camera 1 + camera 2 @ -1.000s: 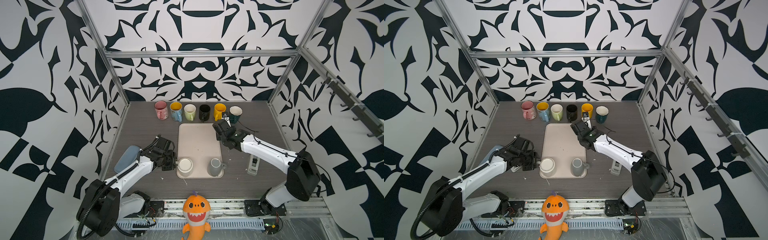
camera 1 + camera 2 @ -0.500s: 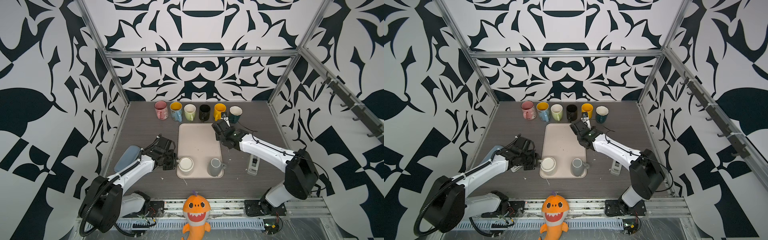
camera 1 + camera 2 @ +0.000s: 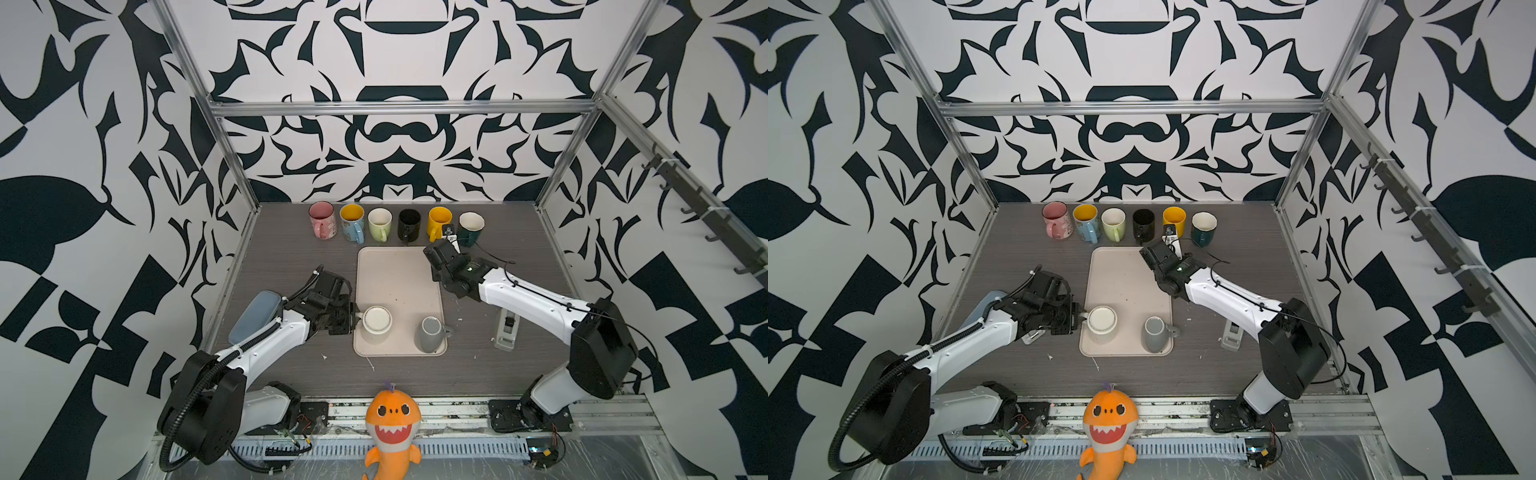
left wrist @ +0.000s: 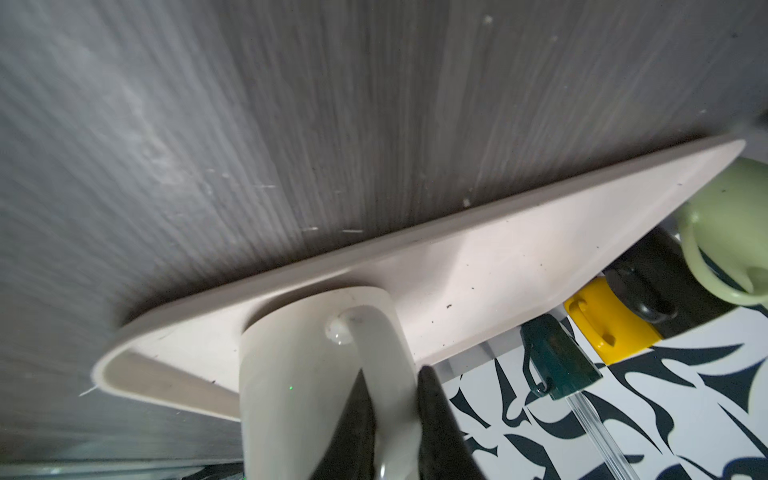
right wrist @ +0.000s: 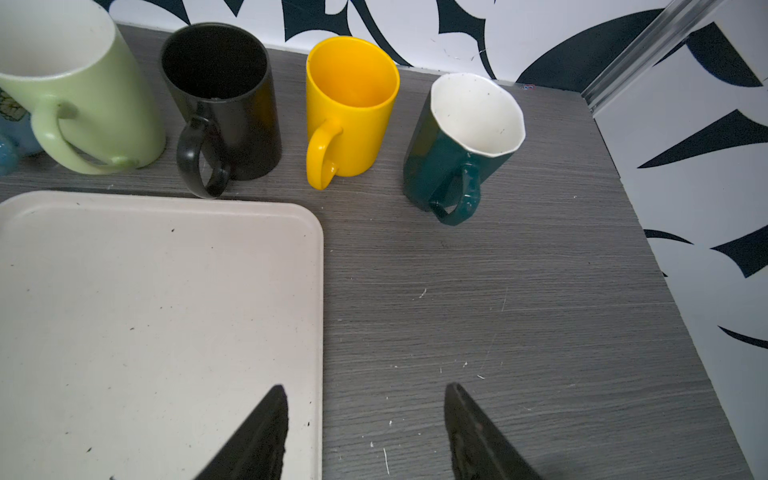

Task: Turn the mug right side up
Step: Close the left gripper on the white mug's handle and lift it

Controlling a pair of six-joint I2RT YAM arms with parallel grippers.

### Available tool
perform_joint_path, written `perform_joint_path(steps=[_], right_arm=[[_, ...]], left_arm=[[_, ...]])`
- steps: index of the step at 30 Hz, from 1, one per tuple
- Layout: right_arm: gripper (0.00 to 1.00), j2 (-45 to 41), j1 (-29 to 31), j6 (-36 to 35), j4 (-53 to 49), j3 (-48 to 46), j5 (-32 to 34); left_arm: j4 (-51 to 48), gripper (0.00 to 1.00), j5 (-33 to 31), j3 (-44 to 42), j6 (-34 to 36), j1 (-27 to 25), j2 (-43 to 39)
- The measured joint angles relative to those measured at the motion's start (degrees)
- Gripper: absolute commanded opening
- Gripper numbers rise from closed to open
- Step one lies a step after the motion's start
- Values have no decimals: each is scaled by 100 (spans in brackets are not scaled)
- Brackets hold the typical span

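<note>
Nearest of all, an orange shark plush (image 3: 390,428) sits in front of the grey table (image 3: 291,257). Next come two mugs on the near end of the tray (image 3: 399,270). The cream mug (image 3: 376,322) is at the near-left corner, standing mouth down with its flat base facing up. A grey mug (image 3: 430,334) is at the near-right corner (whether that one is upright I cannot tell).

The left gripper (image 3: 354,318) reaches in low from the tray's left side to the cream mug's handle. In the left wrist view its two dark fingers (image 4: 361,415) are close together, one on each side of the handle and pressed against it. The handle is pinched between them, and the mug's rim rests on the tray.

Farther back, the right gripper (image 5: 365,388) hovers at the tray's far right edge. Its jaws stand well apart with nothing between them, one finger above the tray and one above the table.

Along the back wall six mugs stand upright in a row, handles toward the front: pink mug (image 3: 322,220), blue mug (image 3: 352,226), pale green mug (image 3: 379,224), black mug (image 3: 409,224), yellow mug (image 3: 439,222) and dark green mug (image 3: 471,226).
</note>
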Motion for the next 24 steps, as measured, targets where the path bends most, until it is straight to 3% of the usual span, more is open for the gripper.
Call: perform_joint_path(steps=[12,24], right_arm=[[63,0,0,0,-20,0,0],[62,0,0,0,-90,0,2]], left_arm=[[1200,0,-116,-7,1062,-4,173],[1537,0,28,531,2673,-7,483]])
